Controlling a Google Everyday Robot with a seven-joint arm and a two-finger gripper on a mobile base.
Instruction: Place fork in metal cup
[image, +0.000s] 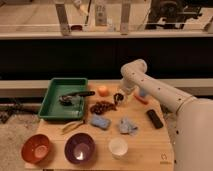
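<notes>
My gripper (118, 98) hangs low over the middle of the wooden table (150, 150), between an orange (102, 90) and a red item (141, 99). A small dark round thing sits right at its tip; it may be the metal cup, I cannot tell. A dark-handled metal utensil (76, 95) lies in the green tray (50, 107) at the left. A pale yellowish banana (73, 126) lies on the table just in front of the tray. I cannot tell if the utensil is the fork. Nothing shows in the gripper.
Dark grapes (101, 106) lie left of the gripper. A blue sponge (100, 121), a crumpled blue cloth (128, 125) and a black bar (155, 119) lie mid-table. A white cup (118, 147), a purple bowl (79, 147) and an orange bowl (36, 148) line the front edge.
</notes>
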